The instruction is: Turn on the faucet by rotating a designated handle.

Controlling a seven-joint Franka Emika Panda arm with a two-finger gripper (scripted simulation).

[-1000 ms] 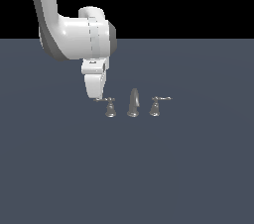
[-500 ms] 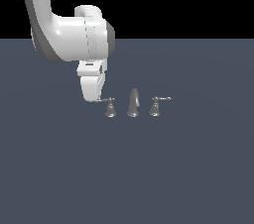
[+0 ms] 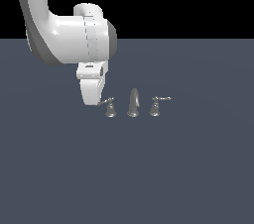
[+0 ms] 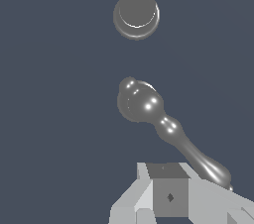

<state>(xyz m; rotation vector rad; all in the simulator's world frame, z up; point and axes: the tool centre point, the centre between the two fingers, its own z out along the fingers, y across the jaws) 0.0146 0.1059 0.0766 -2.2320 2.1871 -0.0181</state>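
The faucet (image 3: 133, 103) is a small silvery set on the dark floor, with a curved middle spout (image 4: 136, 14). The handle (image 3: 110, 109) is the bell-shaped base on the exterior view's left; its thin lever points left toward my gripper (image 3: 93, 100). In the wrist view the handle (image 4: 139, 101) is seen from above, and its lever (image 4: 198, 156) runs out to my gripper (image 4: 168, 191). The lever's tip lies right beside the fingers, which stand together with no gap showing and nothing between them.
A twin handle (image 3: 155, 107) stands on the exterior view's right of the spout, its lever pointing right. The white arm (image 3: 69, 34) comes down from the upper left in the exterior view. A flat dark grey floor (image 3: 149, 178) surrounds the faucet.
My gripper has shifted a little to the exterior view's left and slightly lower, staying at the lever tip of the left handle. The spout and the twin have not moved.
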